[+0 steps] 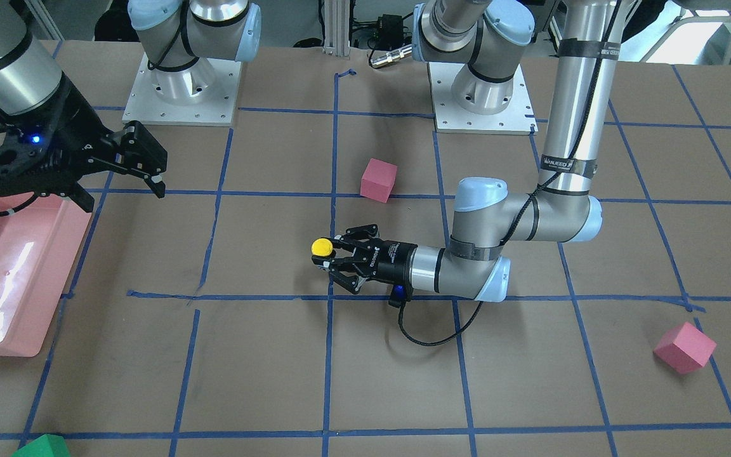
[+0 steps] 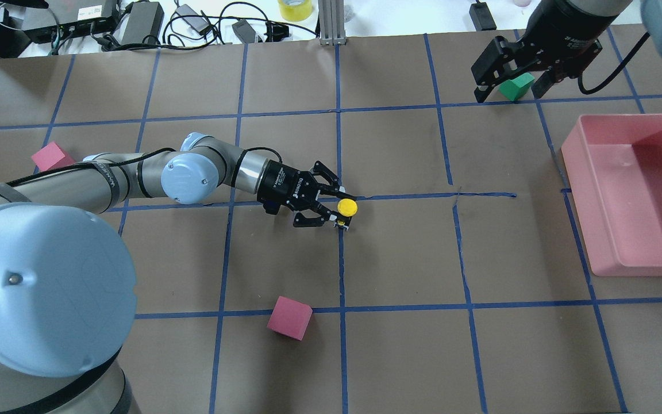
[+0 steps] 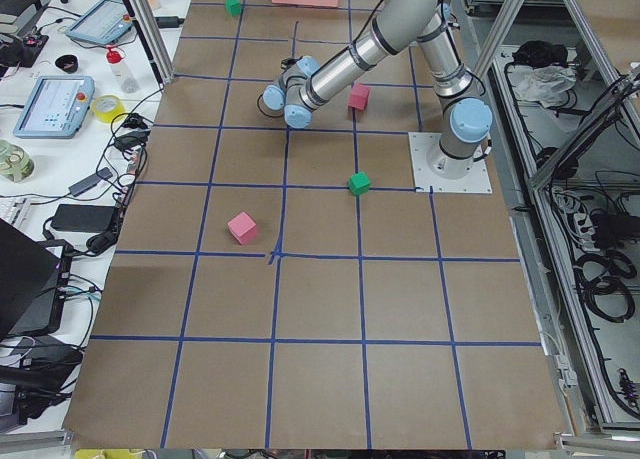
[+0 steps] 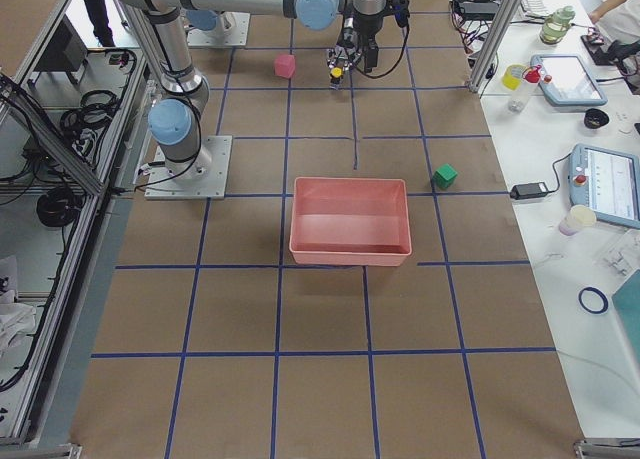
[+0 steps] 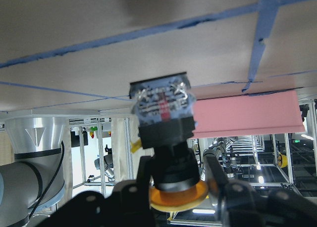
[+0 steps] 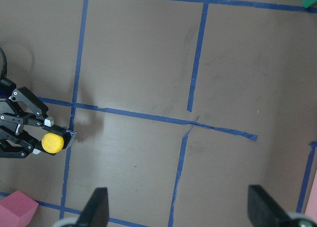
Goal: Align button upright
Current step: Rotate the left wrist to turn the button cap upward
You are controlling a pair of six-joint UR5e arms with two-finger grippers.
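The button [image 5: 162, 108] looks light, rigid and slick-capped to me, so I have the left gripper [image 2: 338, 208] pinching its black collar [image 5: 171, 160], base toward the table [image 5: 99, 19].

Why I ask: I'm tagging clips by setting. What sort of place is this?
Most likely a robotics lab workcell: the left arm and right arm are bolted to a table gridded with blue tape, and a side bench holds tablets.

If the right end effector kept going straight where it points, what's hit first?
Probably the bare table paper by the blue tape; the right end effector is open with nothing between, though depth is unclear.
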